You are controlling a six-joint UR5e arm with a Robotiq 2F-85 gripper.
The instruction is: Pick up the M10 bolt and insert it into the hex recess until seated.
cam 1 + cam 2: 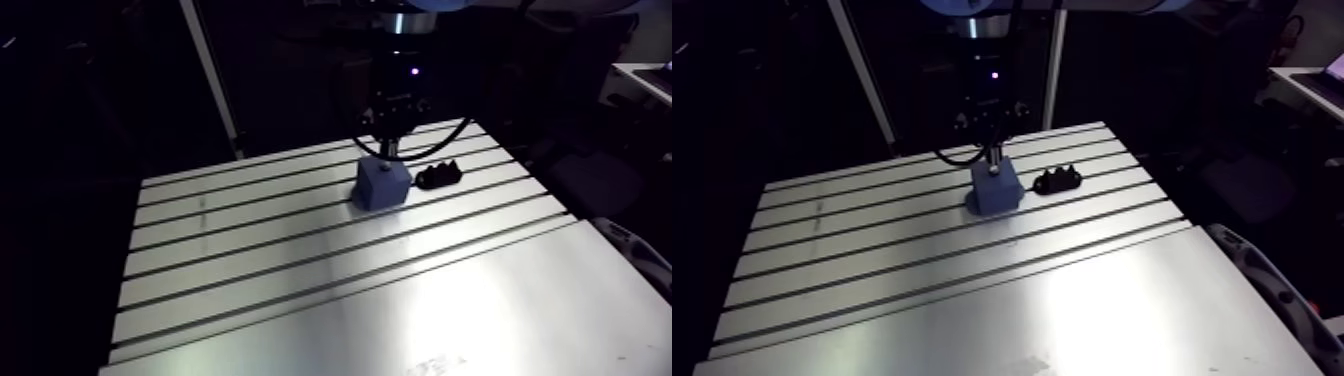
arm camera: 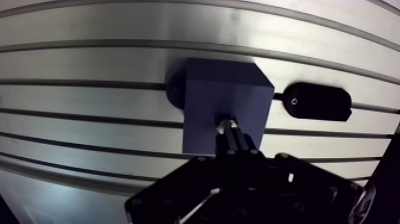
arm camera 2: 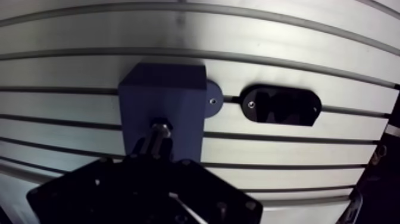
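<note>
The gripper (image 2: 230, 138) stood directly over the blue block (image 2: 205, 107), its two fingers closed on the M10 bolt (image 2: 226, 126), which hung between the fingertips with its lower end meeting the block's top face; how deep it sat there could not be told. A black holder (image 2: 315, 102) lay on the slotted table (image 2: 89, 65) just beside the block, off to one side of the fingers and clear of them.
</note>
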